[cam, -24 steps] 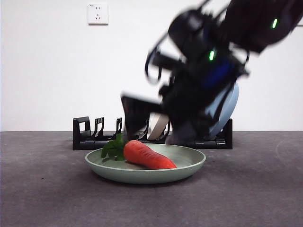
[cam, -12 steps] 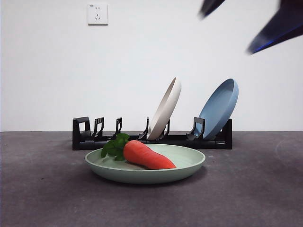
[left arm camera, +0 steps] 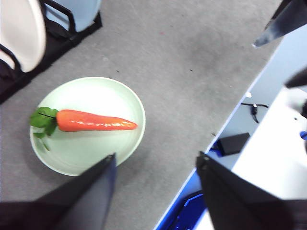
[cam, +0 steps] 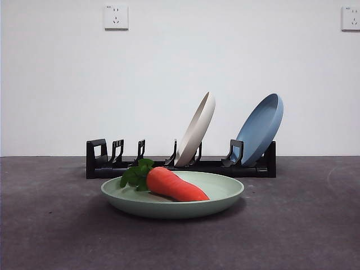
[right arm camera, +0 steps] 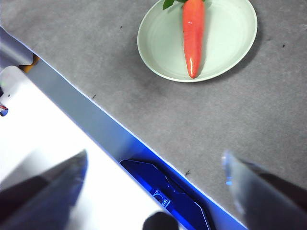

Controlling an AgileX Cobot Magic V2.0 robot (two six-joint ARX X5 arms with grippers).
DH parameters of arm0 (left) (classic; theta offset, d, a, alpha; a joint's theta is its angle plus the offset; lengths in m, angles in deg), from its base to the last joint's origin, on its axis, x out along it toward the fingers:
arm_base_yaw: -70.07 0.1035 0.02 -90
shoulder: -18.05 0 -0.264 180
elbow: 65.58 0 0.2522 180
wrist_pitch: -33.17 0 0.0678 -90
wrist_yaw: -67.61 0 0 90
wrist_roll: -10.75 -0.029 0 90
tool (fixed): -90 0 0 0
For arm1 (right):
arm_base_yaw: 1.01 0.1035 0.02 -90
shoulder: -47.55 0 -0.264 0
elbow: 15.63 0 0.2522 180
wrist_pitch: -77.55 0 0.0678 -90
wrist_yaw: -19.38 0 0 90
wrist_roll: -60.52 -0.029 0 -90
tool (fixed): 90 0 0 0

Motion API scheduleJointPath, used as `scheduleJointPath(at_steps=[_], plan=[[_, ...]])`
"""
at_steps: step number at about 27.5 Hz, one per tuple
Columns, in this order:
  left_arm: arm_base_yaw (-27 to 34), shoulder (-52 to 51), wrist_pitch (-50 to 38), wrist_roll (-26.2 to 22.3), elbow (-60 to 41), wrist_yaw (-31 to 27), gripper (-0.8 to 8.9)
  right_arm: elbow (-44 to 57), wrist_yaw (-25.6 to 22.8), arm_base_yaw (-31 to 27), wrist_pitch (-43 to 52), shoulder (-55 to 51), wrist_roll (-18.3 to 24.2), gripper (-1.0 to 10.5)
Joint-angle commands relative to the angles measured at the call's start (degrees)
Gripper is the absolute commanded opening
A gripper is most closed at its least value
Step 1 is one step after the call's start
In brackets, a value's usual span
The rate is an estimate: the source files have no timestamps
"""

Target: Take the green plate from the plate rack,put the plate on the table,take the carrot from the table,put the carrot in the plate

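The green plate [cam: 172, 202] is set flat on the surface [cam: 304, 236], just in front of the plate rack [cam: 180, 164]. The carrot [cam: 175, 185] lies inside the plate, leaves toward one rim. A cream plate [cam: 197, 128] and a blue plate [cam: 261, 128] lean in the rack. The left claw [left arm camera: 156, 177] and right claw [right arm camera: 153, 177] are held open and empty, raised well clear near the surface's front edge.

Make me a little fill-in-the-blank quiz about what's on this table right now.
1. The carrot lies in the ____ plate.
2. The plate rack holds the cream-white plate and the ____ plate.
3. The number of plates standing in the rack is ____.
4. The left hand and the right hand both hold ____.

Missing words: green; blue; two; nothing
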Motion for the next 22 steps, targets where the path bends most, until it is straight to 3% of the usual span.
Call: scheduleJointPath(at_steps=[1,3,22], plan=[[-0.17,-0.02,0.50,0.39,-0.37,0.24,-0.21,0.15,0.11,0.09,0.20,-0.04,-0.20,1.5],[-0.17,-0.02,0.94,0.39,-0.37,0.26,-0.08,0.15,0.09,0.09,0.22,-0.04,-0.13,-0.2],[-0.17,-0.02,1.33,0.33,-0.37,-0.11,-0.04,0.15,-0.31,0.09,0.00,-0.07,-0.37,0.0]])
